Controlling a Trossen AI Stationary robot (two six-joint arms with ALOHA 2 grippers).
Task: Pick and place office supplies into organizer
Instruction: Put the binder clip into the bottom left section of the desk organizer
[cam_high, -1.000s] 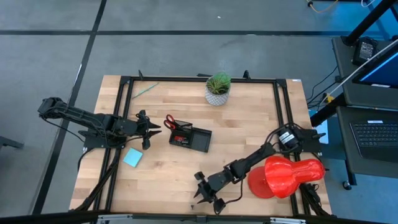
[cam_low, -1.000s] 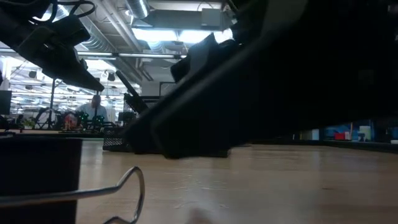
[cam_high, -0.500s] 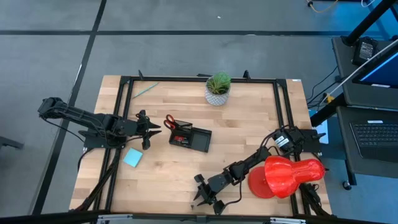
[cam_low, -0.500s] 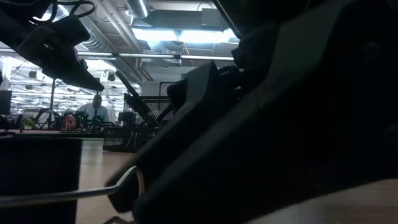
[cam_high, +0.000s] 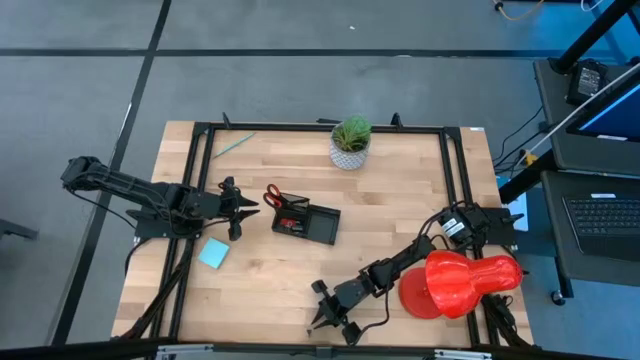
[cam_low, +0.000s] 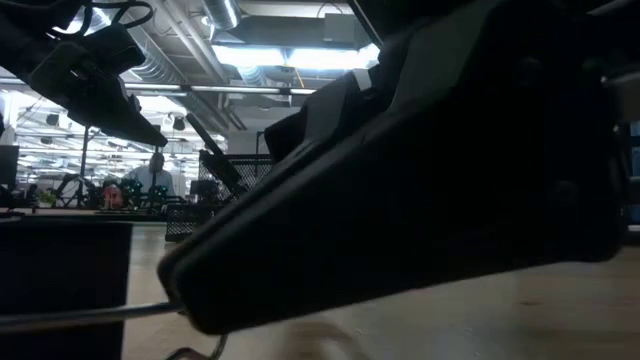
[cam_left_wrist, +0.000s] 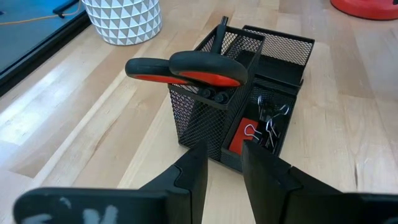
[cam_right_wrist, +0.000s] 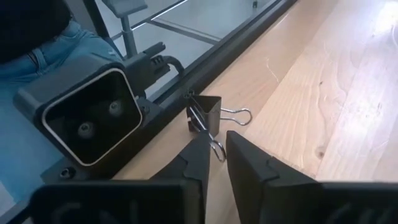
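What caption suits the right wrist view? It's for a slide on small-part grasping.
Right gripper closing its fingers around a wire handle of a black binder clip at the table's edge.

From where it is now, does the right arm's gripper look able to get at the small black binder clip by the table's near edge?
Probably yes. The right gripper sits right at the small black binder clip, its fingers either side of a wire handle, with only bare wooden table around and nothing between.
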